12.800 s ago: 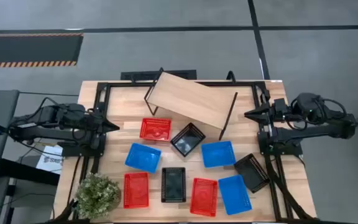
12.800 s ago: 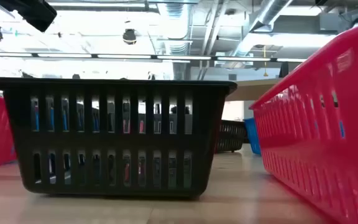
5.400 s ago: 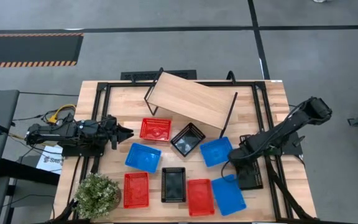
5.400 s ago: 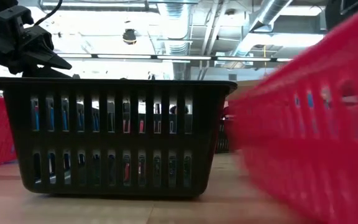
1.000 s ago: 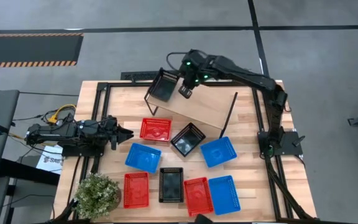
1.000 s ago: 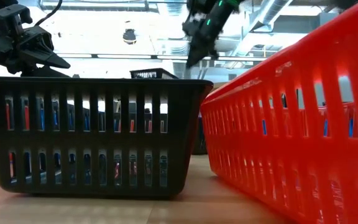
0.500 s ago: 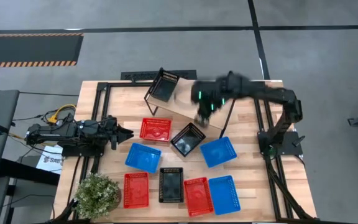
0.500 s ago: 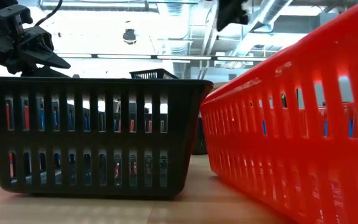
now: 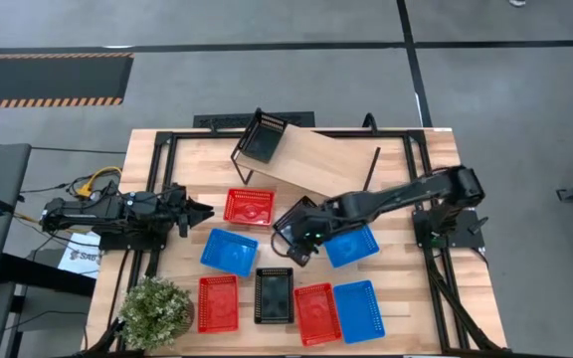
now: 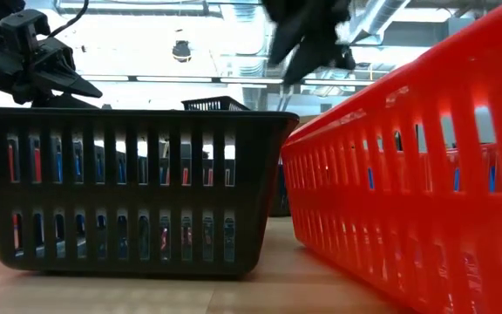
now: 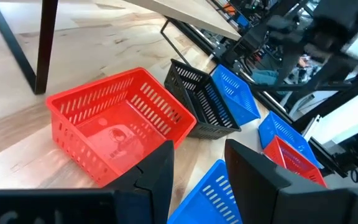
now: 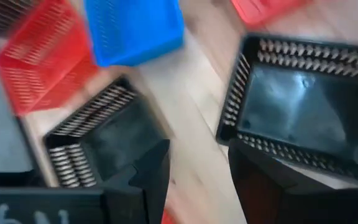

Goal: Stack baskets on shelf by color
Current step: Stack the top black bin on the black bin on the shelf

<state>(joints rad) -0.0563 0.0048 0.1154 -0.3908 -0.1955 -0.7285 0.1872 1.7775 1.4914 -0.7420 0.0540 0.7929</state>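
While the left hand (image 9: 199, 211) waits low over the left side of the slatted wooden worktop (image 9: 406, 159), its two dark fingers (image 11: 157, 180) parted with nothing between them, the right hand (image 9: 301, 239) reaches in over the middle of the worktop. From its own wrist view its fingers (image 12: 148, 174) stand apart and empty, hanging over bare wood between two black rectangular plastic mesh baskets: the tilted one (image 9: 300, 220) just behind the hand, nearest the shelf, and the one (image 9: 275, 295) in front of it in the near row. Whether a fingertip touches either basket I cannot tell.

Just to the right hand's right lies a blue mesh basket (image 9: 351, 244); another blue basket (image 9: 228, 251) lies to its left, and beyond that a red mesh basket (image 9: 249, 207), which sits just ahead of the left hand. The near row also holds a red basket (image 9: 217, 302), a second red basket (image 9: 316, 313) and a third blue basket (image 9: 360, 310).

Behind the right hand stands the light wooden shelf board on black rod legs (image 9: 316, 164), set askew, with a third black mesh basket (image 9: 262, 139) on its far left corner.
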